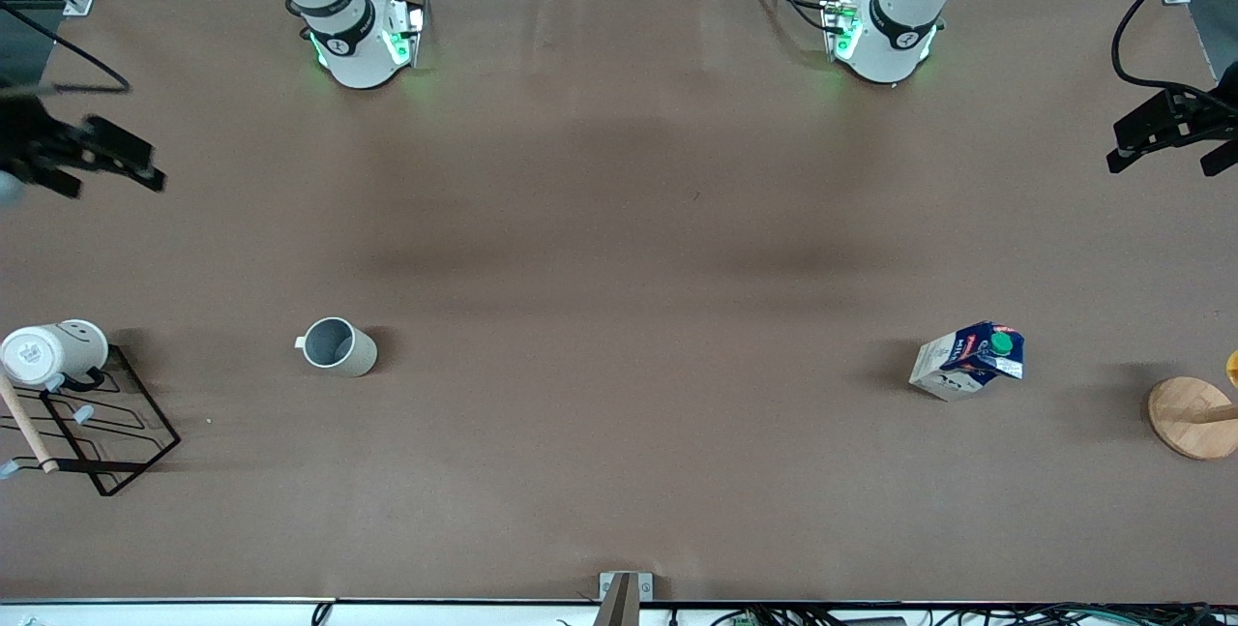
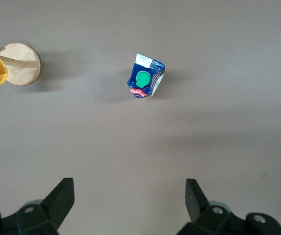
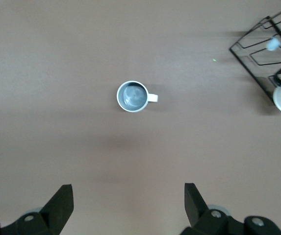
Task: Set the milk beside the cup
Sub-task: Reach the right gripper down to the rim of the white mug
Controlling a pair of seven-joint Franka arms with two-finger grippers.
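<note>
The milk carton [image 1: 968, 362] is standing at the lower right of the front view, well apart from the cup [image 1: 337, 346] at lower left, so the left end effector [image 2: 129, 198] is hanging wide open and empty high over the desk [image 1: 619, 220] by the carton, ready to grab it, while the right end effector [image 3: 128, 198] is moving open and empty.

Brown table [image 1: 619, 220] under soft, even light.

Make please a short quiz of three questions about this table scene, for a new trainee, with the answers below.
1. True or false: the milk touches the cup.
2. Which arm's end of the table holds the milk? A) left B) right
3. Fill in: the white smiley mug sits on a black wire ____.

Key: 1. False, they stand well apart. 2. A; the open left claw is high over the table, the milk in its view, and the open right claw likewise with the cup. 3. rack.
</note>
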